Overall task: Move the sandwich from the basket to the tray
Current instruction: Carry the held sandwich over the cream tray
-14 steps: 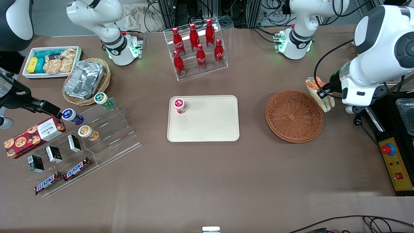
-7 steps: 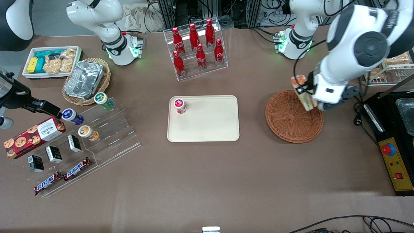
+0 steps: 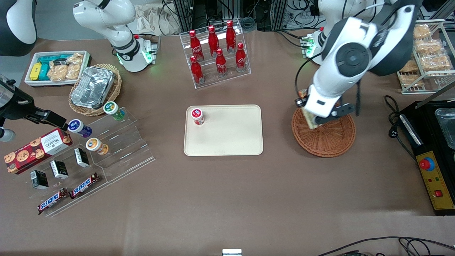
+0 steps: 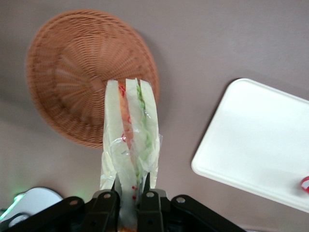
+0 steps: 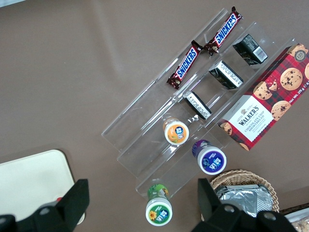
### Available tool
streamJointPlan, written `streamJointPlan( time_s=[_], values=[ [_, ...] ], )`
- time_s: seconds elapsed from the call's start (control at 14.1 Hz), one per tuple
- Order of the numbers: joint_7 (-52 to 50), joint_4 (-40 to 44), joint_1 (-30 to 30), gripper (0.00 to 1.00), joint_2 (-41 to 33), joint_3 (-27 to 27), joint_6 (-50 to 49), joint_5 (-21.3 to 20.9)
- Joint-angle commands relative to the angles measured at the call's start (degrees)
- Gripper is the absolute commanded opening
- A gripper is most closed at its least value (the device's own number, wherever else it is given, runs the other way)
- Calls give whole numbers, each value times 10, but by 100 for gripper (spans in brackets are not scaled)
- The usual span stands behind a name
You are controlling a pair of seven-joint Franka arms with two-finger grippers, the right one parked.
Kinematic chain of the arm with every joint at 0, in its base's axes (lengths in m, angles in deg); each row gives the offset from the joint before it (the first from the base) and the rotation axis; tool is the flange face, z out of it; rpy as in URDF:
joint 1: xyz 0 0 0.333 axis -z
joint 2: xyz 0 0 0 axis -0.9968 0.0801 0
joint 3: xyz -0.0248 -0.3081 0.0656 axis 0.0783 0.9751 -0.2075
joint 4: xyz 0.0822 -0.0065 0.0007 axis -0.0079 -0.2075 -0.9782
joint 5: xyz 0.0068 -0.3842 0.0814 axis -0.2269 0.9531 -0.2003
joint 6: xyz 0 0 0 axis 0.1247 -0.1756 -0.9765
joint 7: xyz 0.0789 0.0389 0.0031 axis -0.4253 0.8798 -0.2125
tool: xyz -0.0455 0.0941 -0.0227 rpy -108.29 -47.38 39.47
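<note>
My left gripper (image 3: 310, 117) is shut on the sandwich (image 4: 130, 130), a wrapped wedge of pale bread with orange-red and green filling. It holds it in the air above the edge of the reddish-brown wicker basket (image 3: 328, 140) that faces the tray. In the front view only a corner of the sandwich (image 3: 308, 120) shows below the wrist. The basket (image 4: 72, 77) is empty. The cream-beige tray (image 3: 227, 137) lies flat at the table's middle, toward the parked arm from the basket; it also shows in the left wrist view (image 4: 260, 145).
A small red-lidded cup (image 3: 197, 116) stands on the tray's corner. A clear rack of red bottles (image 3: 215, 53) stands farther from the camera. A wire rack of bagged pastries (image 3: 428, 53) and a black control box (image 3: 435, 177) are at the working arm's end.
My left gripper has carried the sandwich from outside the basket's working-arm edge across the basket toward the tray. Nothing else has moved.
</note>
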Motion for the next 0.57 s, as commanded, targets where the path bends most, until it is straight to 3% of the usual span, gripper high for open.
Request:
streamJointPlan(
  time_s=[0.0,0.28,0.5],
  values=[
    [-38,6,2,0,29,28,41,-11],
    [-40,-17,43,0,42,57,104,-54],
    [-39,-21,70,0,89,59,165,-50]
  ],
)
